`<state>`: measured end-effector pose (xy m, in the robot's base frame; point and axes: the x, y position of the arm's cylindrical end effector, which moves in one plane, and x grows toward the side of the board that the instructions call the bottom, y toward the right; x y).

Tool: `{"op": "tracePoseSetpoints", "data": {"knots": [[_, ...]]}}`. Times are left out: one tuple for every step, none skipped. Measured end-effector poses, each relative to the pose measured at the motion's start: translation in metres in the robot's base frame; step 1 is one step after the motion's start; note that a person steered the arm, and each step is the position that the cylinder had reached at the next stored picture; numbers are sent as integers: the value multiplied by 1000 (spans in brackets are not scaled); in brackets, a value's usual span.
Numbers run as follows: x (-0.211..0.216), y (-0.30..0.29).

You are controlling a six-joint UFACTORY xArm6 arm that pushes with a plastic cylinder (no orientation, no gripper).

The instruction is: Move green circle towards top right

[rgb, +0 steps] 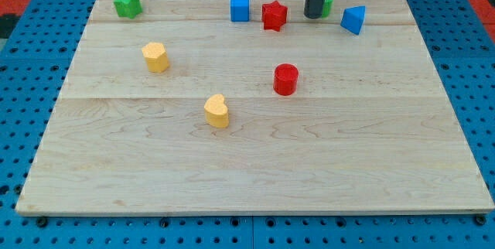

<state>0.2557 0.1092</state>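
Tip (313, 15) btwn red star (274, 15), green circle (328, 3); blue block (353, 19) beside.

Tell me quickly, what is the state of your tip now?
My tip: no jaws, holds nothing; it is against the green circle, on its left side in the view.

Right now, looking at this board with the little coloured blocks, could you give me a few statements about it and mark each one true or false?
1. My tip is against the green circle, which peeks out on its right near the view's top. True.
2. The red star lies between the blue cube and my tip. True.
3. The red cylinder touches the red star. False: it sits apart, nearer the board's middle.
4. Both yellow blocks sit right of the red cylinder. False: both lie to its left.
5. A green block sits at the top left corner. True.
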Motion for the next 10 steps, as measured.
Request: {"op": "tracePoseSetpoints", "data": {"knots": [[-9,-38],[-40,-46],[-47,-30],[-43,25],[-42,27],[-14,0],[12,6],[-2,41],[-18,57],[-20,59]]}}
